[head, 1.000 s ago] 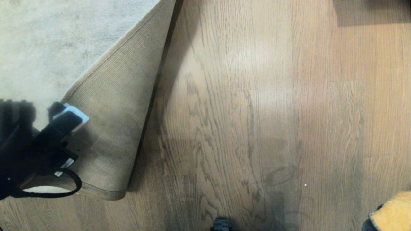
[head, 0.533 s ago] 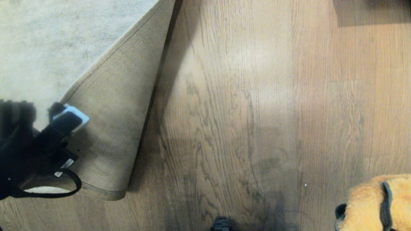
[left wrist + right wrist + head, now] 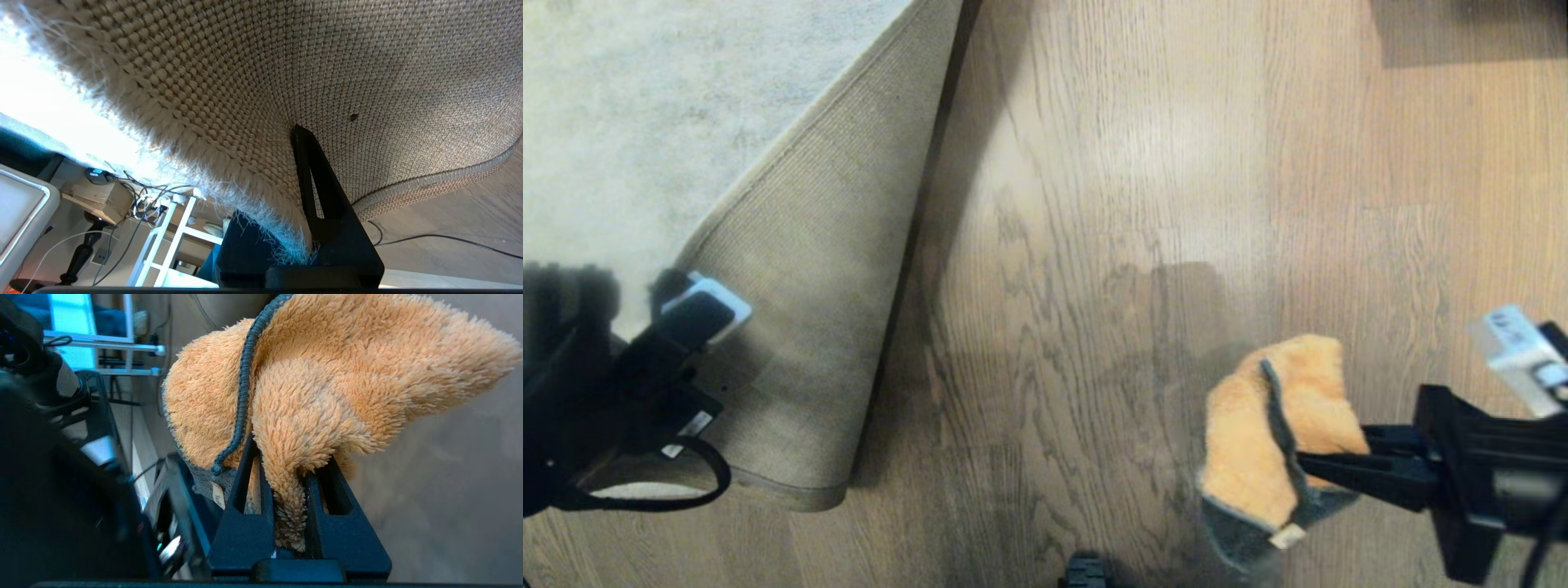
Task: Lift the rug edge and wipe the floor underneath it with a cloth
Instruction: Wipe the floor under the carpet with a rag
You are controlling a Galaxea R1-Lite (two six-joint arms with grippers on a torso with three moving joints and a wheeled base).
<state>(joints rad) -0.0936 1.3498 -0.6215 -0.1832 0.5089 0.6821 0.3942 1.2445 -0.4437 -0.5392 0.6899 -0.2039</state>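
Note:
The light grey rug lies at the far left with its corner folded back, tan woven backing facing up. My left gripper is shut on the rug edge and holds it lifted; one black finger presses the backing, the other is hidden behind the frayed edge. Bare brown wood-grain floor shows to the right of the fold. My right gripper hangs over the floor at lower right, shut on the orange fluffy cloth, whose pile is pinched between both fingers.
A dark patch sits at the far right corner of the floor. A small black robot part pokes in at the near edge. A black cable loop hangs by the left arm. A white shelf frame and floor cables lie beyond the rug.
My right arm has swung in from the lower right corner, carrying the cloth down and leftward over the floor. The left gripper and the lifted rug corner have stayed put.

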